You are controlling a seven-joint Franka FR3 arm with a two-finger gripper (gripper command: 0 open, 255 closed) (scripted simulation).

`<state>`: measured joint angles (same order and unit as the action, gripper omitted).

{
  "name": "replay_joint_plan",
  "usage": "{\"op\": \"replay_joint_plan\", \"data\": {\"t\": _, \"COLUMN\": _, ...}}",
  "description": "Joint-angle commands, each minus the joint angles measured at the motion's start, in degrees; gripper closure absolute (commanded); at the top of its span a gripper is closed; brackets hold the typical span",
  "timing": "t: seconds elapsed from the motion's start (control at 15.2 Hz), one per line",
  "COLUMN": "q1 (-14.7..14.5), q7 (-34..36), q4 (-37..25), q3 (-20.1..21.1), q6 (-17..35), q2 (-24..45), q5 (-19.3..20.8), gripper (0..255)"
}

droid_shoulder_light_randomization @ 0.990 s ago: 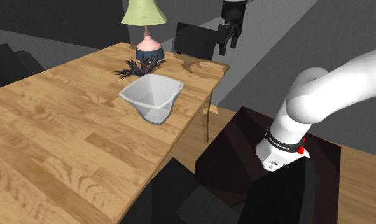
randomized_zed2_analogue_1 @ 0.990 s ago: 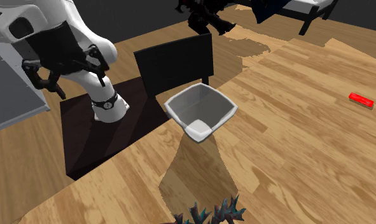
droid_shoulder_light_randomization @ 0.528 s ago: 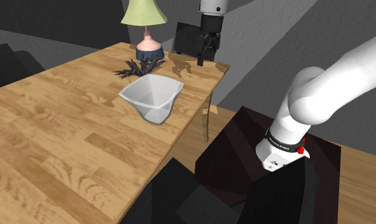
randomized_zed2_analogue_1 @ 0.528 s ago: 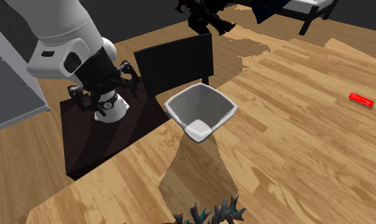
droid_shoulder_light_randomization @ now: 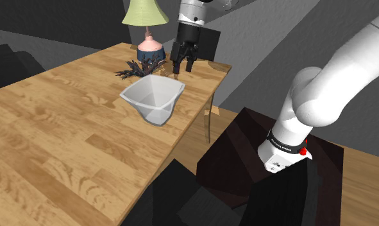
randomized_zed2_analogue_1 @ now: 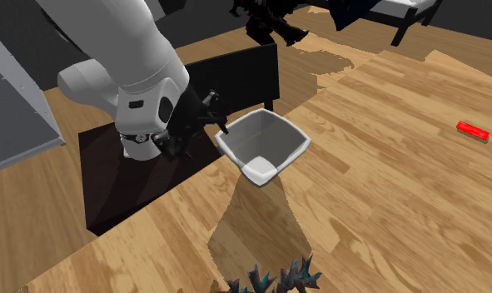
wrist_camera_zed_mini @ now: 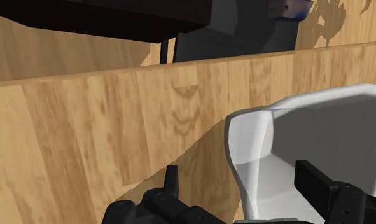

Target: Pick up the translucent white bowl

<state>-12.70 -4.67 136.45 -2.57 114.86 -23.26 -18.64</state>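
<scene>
We see the wooden counter (droid_shoulder_light_randomization: 66, 135) carrying everything, and the white arm (droid_shoulder_light_randomization: 329, 77) reaching in over its edge on the stand's side. The white bowl (droid_shoulder_light_randomization: 153, 97) sits upright on the counter close to that edge, a little short of the corner where the lamp (droid_shoulder_light_randomization: 146, 29) and a dark spiky plant (droid_shoulder_light_randomization: 140, 67) stand. The jaws hang released just above the bowl's rim on the lamp side, fingers (wrist_camera_zed_mini: 311, 181) apart, one over the hollow and the other outside the wall, touching nothing. Our worry is the descent: if a finger lands on the rim rather than beside it, the bowl may tip or skid toward the counter's edge and fall. We also judge that the sloping, smooth wall could slip upward out of a pinch, and the wrist might brush the plant
</scene>
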Motion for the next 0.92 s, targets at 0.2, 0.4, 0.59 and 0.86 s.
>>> {"op": "replay_joint_plan", "data": {"t": 0.2, "q1": -3.0, "q7": -3.3, "q4": -3.3, "q3": -0.1, "q6": 4.2, "q2": 6.5, "q5": -6.9, "gripper": 0}}
{"op": "replay_joint_plan", "data": {"t": 0.4, "q1": -3.2, "q7": -4.4, "q4": -1.8, "q3": -0.1, "q6": 6.4, "q2": 7.3, "q5": -7.5, "gripper": 0}}
{"op": "replay_joint_plan", "data": {"t": 0.59, "q1": -3.4, "q7": -5.5, "q4": -0.4, "q3": -0.1, "q6": 8.5, "q2": 8.2, "q5": -8.2, "gripper": 0}}
{"op": "replay_joint_plan", "data": {"t": 0.86, "q1": -3.5, "q7": -6.0, "q4": 0.4, "q3": 0.0, "q6": 9.7, "q2": 8.7, "q5": -8.6, "gripper": 255}}
